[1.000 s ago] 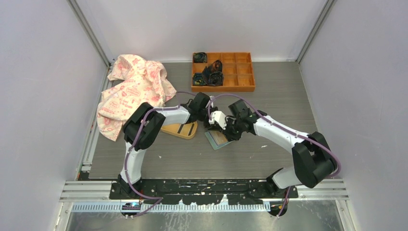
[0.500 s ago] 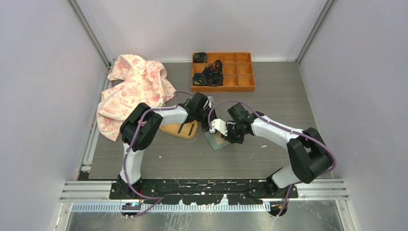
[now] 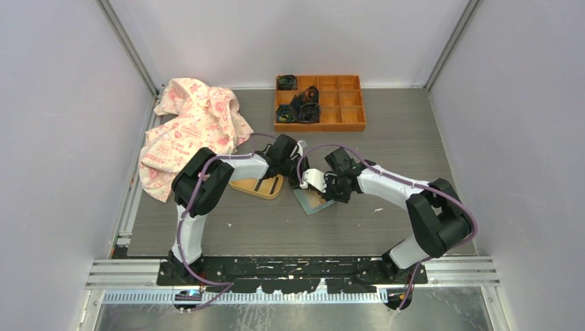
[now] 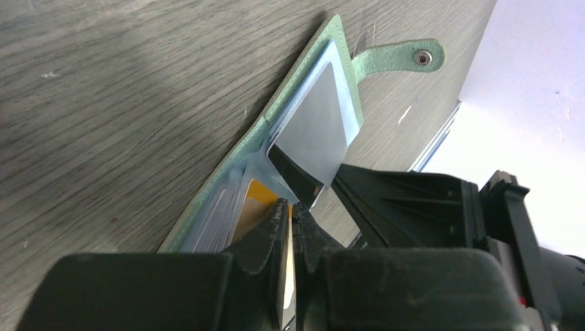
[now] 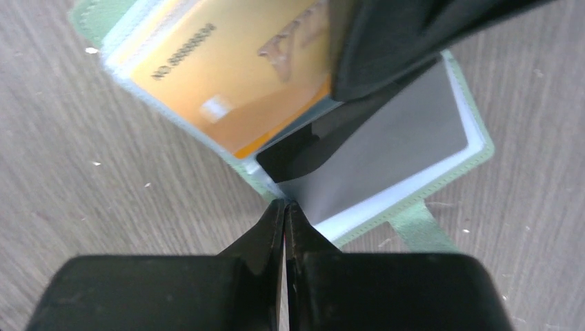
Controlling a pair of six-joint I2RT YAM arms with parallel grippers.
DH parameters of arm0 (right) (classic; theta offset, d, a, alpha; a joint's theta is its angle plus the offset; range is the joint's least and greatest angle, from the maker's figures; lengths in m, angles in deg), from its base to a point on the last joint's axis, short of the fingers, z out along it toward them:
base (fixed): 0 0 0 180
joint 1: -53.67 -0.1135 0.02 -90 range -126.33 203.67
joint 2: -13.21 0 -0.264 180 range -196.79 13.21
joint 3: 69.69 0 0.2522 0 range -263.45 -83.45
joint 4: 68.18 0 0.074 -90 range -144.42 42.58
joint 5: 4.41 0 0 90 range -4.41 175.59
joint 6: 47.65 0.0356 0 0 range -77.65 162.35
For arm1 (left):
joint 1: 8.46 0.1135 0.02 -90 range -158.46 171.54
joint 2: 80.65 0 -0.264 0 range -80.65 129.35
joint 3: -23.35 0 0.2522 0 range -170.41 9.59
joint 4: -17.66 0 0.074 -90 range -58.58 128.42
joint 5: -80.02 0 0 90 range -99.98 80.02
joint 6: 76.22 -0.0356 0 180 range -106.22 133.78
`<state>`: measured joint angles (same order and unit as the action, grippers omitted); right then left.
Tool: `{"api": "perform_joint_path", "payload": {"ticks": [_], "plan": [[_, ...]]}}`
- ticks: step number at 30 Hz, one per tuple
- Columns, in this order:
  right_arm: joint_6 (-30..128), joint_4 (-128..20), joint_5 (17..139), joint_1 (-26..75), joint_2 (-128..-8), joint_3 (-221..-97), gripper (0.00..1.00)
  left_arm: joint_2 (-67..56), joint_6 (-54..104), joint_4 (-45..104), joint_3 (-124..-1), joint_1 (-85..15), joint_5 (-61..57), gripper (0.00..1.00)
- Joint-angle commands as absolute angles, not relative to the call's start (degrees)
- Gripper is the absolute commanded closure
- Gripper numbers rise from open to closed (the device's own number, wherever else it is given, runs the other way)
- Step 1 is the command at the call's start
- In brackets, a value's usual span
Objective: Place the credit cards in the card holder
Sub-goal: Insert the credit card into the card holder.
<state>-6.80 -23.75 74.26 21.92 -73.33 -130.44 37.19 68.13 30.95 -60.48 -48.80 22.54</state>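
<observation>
Grey table [image 3: 414, 138]; orange card [image 5: 227, 76] with "NO" number

Both arms bend inward over the grey desk [image 3: 407, 148] and meet above the mint card holder [image 3: 311, 203]; a yellow dish [image 3: 257, 187] lies just left.

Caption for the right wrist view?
Jaws shut, the right gripper sits at the edge of the open card holder, an orange card and a grey card in its sleeves.
</observation>
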Motion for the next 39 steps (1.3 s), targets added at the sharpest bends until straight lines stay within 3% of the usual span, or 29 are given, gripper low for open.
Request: {"api": "perform_joint_path", "payload": {"ticks": [1,8,19,28,39], "plan": [[-3.78,-30.8,80.07,21.82,-72.65,-130.09,0.93,36.28,64.97,34.81,-58.5,-49.16,22.61,0.92],[-1.0,-32.0,81.05,22.82,-71.18,-130.26,0.92,36.56,64.41,34.4,-58.39,-49.24,22.85,0.92],[0.82,-19.93,54.0,25.64,-67.69,-134.91,0.89,30.84,63.13,35.0,-59.22,-48.91,20.81,0.91],[17.98,-30.84,62.22,25.77,-73.54,-135.89,0.89,28.56,63.73,32.72,-55.12,-48.94,21.27,0.93],[24.82,-35.39,71.23,23.34,-77.5,-137.43,0.89,28.54,63.73,31.7,-51.29,-49.51,21.41,0.95]]}}
